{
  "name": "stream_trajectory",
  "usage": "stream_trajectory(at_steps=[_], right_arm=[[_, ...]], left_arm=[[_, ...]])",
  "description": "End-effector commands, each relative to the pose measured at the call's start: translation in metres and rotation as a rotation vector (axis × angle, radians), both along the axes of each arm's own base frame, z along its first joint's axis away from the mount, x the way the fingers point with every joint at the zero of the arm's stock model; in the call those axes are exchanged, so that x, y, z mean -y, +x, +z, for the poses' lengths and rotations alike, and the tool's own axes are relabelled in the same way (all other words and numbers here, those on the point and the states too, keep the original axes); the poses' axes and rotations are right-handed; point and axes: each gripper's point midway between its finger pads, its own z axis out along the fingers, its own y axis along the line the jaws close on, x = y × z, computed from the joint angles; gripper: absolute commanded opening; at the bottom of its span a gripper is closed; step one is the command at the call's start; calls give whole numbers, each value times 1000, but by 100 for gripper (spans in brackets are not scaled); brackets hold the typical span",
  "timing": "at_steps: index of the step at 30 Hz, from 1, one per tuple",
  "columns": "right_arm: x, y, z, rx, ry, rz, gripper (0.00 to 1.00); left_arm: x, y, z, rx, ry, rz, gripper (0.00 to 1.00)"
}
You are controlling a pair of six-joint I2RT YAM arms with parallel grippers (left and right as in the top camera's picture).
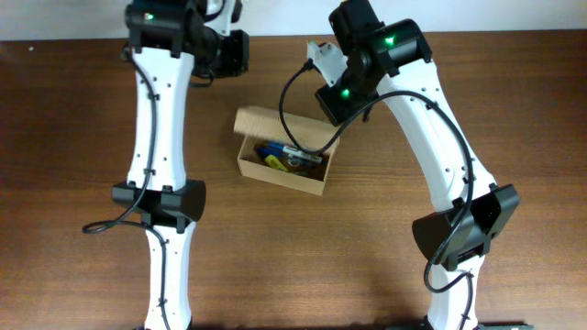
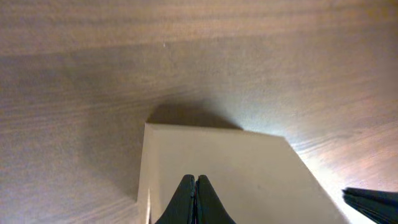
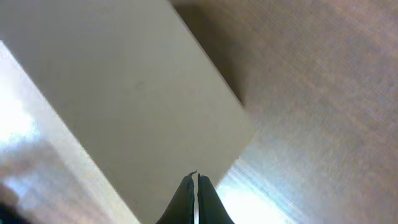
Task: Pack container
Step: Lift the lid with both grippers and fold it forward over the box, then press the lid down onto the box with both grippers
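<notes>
Brown wood-grain table (image 1: 83,137) is filling the overhead view, with a pale strip of wall (image 1: 55,18) running along its far edge. Near the middle the container (image 1: 280,171) is sitting slightly turned, its flap lid (image 1: 261,120) standing open along the far side. Inside it a blue item (image 1: 271,149) and a yellow item (image 1: 275,162) are lying together; the blue one looks like a marker, and the yellow one is too small to tell what it is.

A black cable (image 1: 286,105) from the right arm (image 1: 440,137) is drooping in a loop across the container's open top and partly covering the contents on the right. That arm's wrist is hanging over the container's far-right corner and hiding it, while the arm itself is bending back from an elbow on the container's near-right. The left arm (image 1: 156,119) is stretching straight along the container's left side, its wrist ending beyond the container's far-left corner, apart from it.

Seen from the left wrist, the left gripper (image 2: 195,179) is pointing at a plain cardboard face of the container, fingers pressed together with nothing visible between them. Seen from the right wrist, the right gripper (image 3: 194,177) is likewise clenched tip to tip, close over a flat cardboard panel beside bare table. Whether either is touching the cardboard cannot be told.
</notes>
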Motion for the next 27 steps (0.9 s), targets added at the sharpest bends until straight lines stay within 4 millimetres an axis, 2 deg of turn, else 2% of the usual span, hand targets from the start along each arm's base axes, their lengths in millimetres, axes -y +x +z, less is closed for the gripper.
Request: stream_trajectory(at_steps=[1,5,10,14,17,23,27], right_arm=[[-6,-12,13,21,-21,24,4],[-17,-25,11,5,-43,60,4],[-26,-38,3,-8,-103,93,4],[-35,-49,-11,-32,-141,130,4],[-33,-55,-26,-64,-181,137,4],[-27,-63,-56,-129,-216,131,4],[-23,-67,-75,-164,-235,131,4]], left_arm=[[-10,-7,4,8,74,1,2],[-21,-14,-3,-25,143,12,1],[-42,-34,-6,-64,262,19,1],[-46,-51,-7,-99,277,-4,2],[-44,-65,-16,-148,290,-43,2],[-29,-87,-51,-277,269,-134,2],[-16,-93,-75,-322,247,-185,2]])
